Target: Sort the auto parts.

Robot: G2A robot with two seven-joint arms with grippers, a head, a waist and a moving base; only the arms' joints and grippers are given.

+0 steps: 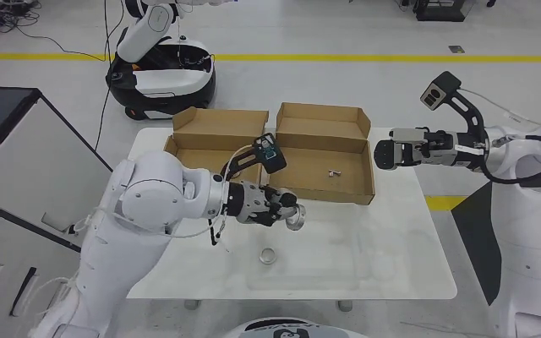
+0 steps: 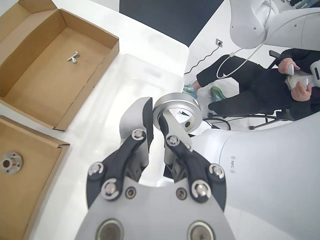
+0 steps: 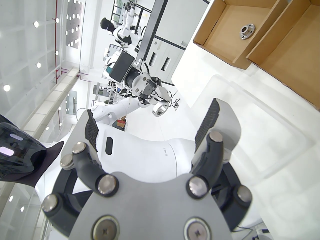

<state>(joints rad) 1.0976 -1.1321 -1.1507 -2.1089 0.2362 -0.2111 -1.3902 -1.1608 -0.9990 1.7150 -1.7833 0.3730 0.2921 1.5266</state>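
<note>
My left gripper (image 1: 290, 216) hangs over the near middle of the white table (image 1: 406, 253), shut on a silver metal ring (image 2: 178, 111). One finger (image 2: 165, 126) sits inside the ring's hole and the other presses its outer rim. The held ring (image 3: 160, 108) hangs clear of the table. A second, smaller ring (image 1: 268, 255) lies on the table just in front of it. The right cardboard box (image 1: 355, 182) holds two small bolts (image 2: 73, 58). The left box (image 2: 30, 176) holds a metal flange (image 2: 11, 163). My right gripper (image 1: 379, 155) is open beside the right box's right end, with nothing in it.
A clear plastic tray (image 2: 150, 76) lies on the table in front of the right box. Both boxes (image 1: 211, 127) stand side by side along the far edge with flaps up. Another robot (image 1: 165, 76) is parked beyond the table.
</note>
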